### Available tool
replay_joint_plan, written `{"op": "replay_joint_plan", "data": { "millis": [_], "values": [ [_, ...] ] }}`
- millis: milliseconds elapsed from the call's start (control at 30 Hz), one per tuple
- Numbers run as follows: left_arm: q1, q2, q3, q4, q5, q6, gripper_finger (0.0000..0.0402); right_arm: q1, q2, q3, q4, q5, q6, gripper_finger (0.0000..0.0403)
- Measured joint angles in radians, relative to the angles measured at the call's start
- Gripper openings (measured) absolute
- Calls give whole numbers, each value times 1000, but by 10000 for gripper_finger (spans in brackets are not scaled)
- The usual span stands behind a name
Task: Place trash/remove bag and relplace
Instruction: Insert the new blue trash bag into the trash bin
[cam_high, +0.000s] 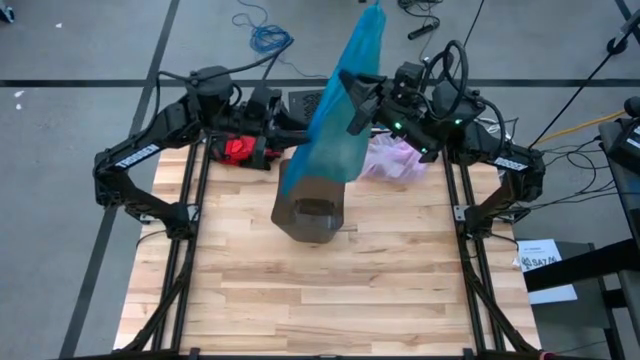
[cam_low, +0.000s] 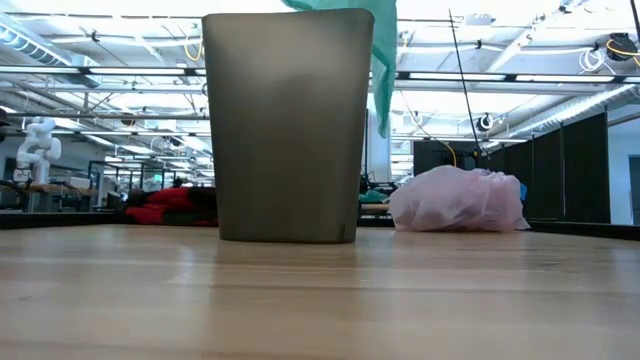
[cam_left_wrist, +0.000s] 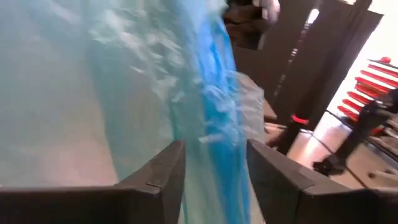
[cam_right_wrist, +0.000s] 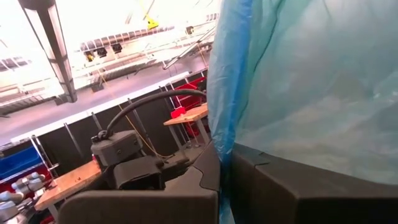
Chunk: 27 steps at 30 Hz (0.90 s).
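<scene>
1. High view: teal bag (cam_high: 345, 110) stretched tall over the bin (cam_high: 308, 205), which stands mid-bench; bag's lower end hanging free behind the bin.
2. Right gripper (cam_right_wrist: 224, 168) at the bag's far side, above the bin; jaws clenched on a fold of the teal film.
3. Left gripper (cam_left_wrist: 214, 171) beside the bag's other side; jaws released, film hanging between them but not pinched.
4. Old lilac bag (cam_low: 458, 200) bundled on the bench, near the bin toward the right arm. Red glove (cam_high: 238, 150) by the left arm's base. No loose trash seen.
5. Risks, judged: thin film slipping from the right jaws; bag mouth collapsing instead of opening over the rim; light bin tipping or sliding if the film drags sideways; left jaws closing on air and missing the edge.
6. Bench (cam_high: 300, 300): pale wood planks, smooth, offering little to stop a sliding bin.
7. Room: grey floor, blue cable coil (cam_high: 268, 38), bright ceiling lights, racks behind.
</scene>
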Motion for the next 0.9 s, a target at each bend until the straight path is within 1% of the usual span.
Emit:
{"op": "replay_joint_plan", "data": {
  "millis": [100, 200, 233, 267, 400, 467, 667, 900],
  "values": [
    [4, 0, 0, 0, -7, 0, 108, 0, 0, 0, 0, 0, 1, 0],
    [3, 0, 0, 0, -3, 11, 36, 0, 0, 0, 6, 0, 1, 0],
    [3, 0, 0, 0, -1, 22, 18, 0, 0, 0, 8, 0, 1, 0],
    [3, 0, 0, 0, 0, 27, 11, 0, 0, 0, 8, -1, 1, 0],
    [8, 0, 2, 4, -6, 33, 2, 0, 0, 0, 21, -34, 4, 0],
    [15, 0, 22, -5, -5, 28, 2, 0, 0, 0, 43, -67, 8, 0],
    [29, 0, 144, -14, 20, 41, 1, 24, -1, 0, 125, -156, 41, 0],
    [50, -1, 279, -99, 23, 45, 1, 64, -1, 0, 102, -160, 38, 0]
  ]
}}
